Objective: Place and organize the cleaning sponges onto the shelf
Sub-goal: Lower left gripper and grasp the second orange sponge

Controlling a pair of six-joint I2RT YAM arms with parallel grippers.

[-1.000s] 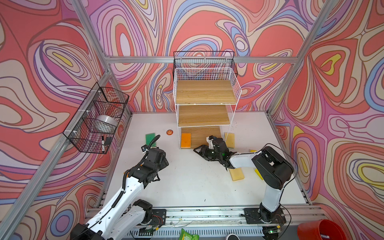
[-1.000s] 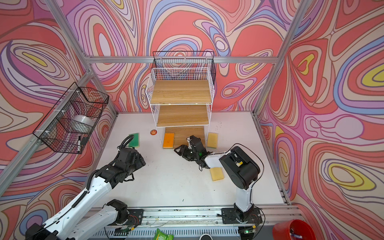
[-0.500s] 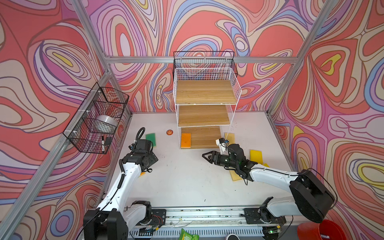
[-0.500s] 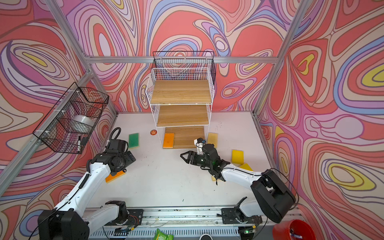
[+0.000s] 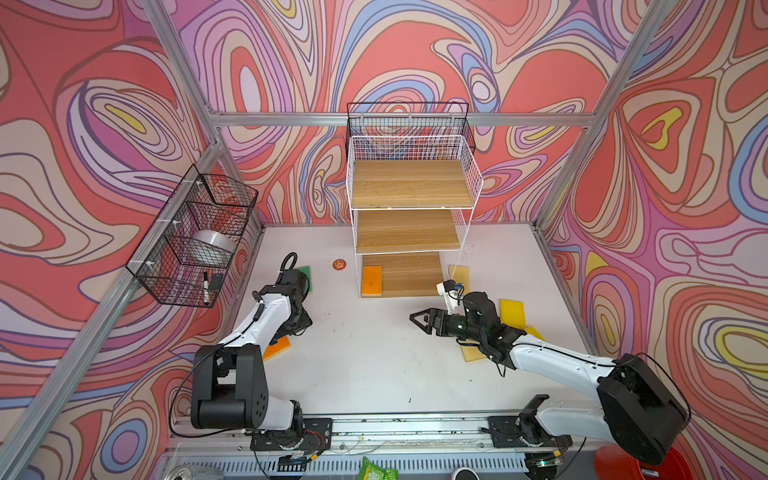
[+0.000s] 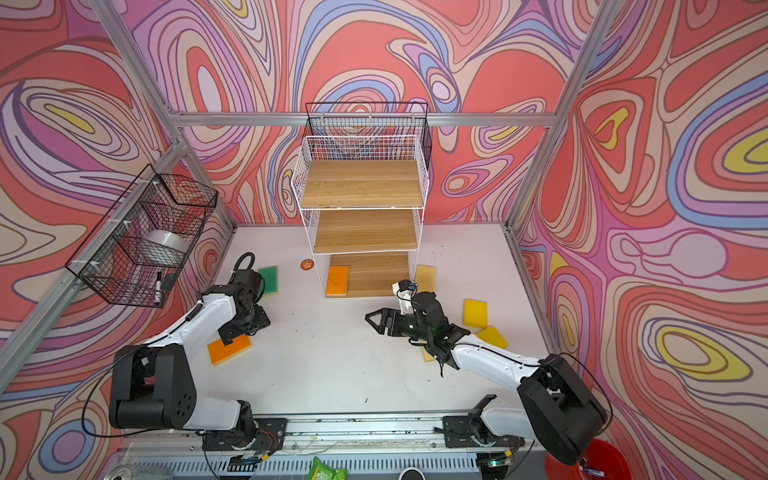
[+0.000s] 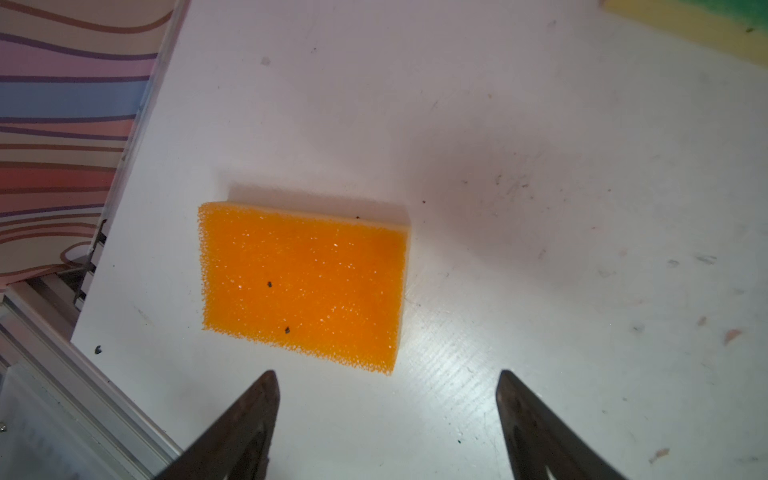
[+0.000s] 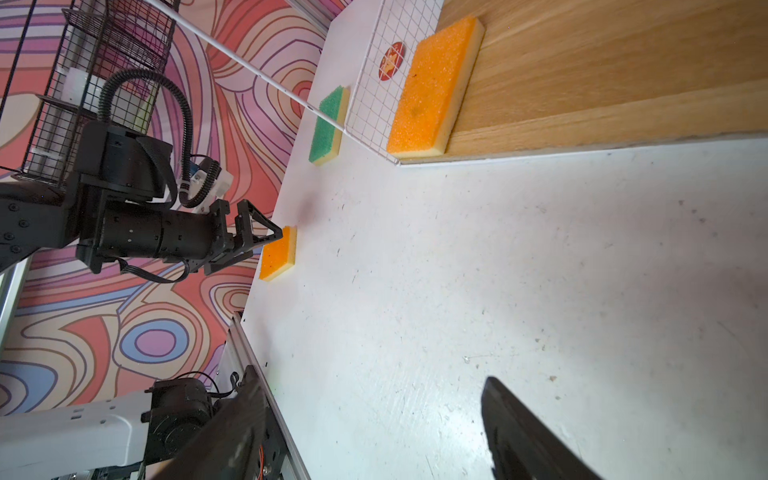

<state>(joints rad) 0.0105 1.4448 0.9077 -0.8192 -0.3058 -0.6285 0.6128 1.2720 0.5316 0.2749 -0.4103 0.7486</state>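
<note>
Though spread wide, left hand (image 7: pixel 387 380) empty, near orange sponge (image 7: pixel 303 286)

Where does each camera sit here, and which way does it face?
Top views: high overhead at the front, looking down at the table and shelf; left arm and right arm show whole.
Left wrist: on the left arm, looking down past the open left gripper at an orange sponge.
Right wrist: on the right arm, looking low across the table past the open right gripper toward the left gripper and shelf.
Shared: both wrist views show that orange sponge.
</note>
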